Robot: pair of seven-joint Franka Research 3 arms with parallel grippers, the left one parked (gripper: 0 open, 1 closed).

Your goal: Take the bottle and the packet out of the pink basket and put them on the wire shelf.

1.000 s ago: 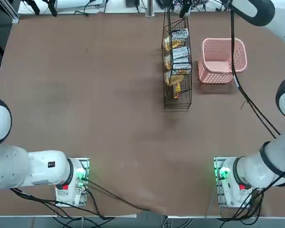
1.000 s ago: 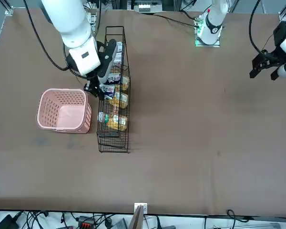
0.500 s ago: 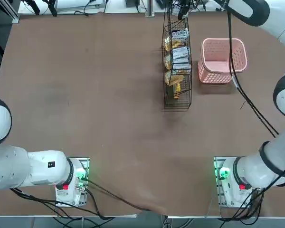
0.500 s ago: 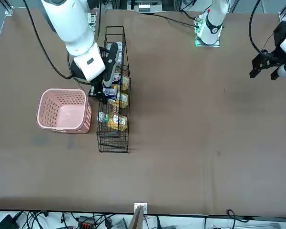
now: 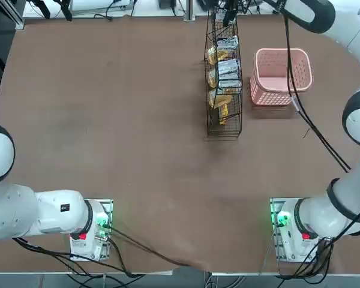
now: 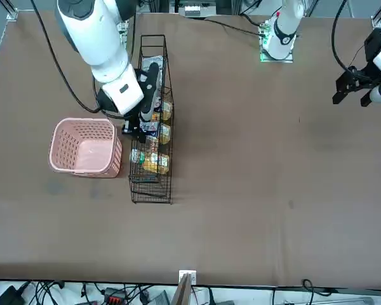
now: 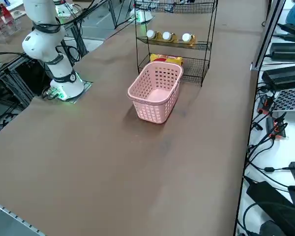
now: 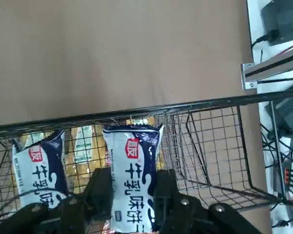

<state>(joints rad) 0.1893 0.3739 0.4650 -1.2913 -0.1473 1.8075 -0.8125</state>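
The right gripper [image 8: 132,195] hangs at the top of the wire shelf [image 6: 153,121], its two dark fingers [image 8: 101,190] closed against the sides of the packet [image 8: 132,175], a white one with dark blue print, held upright between them over the top tier; in the front view the gripper [image 6: 141,113] sits against the shelf's basket-side edge, with the white arm [image 6: 101,44] rising behind it; a second white packet [image 8: 36,170] of the same print stands just beside the held one, inside the wire; below, the lower tiers hold yellow packets [image 6: 153,164] and more white ones; from the right side, three white bottle caps [image 7: 167,36] show in a row on a middle tier, and I cannot tell which of them is the bottle of the task; the pink basket [image 6: 84,147] stands on the brown surface [image 6: 273,171] just beside the shelf, apart from the gripper, and its floor looks bare in the front and top views [image 5: 281,77].
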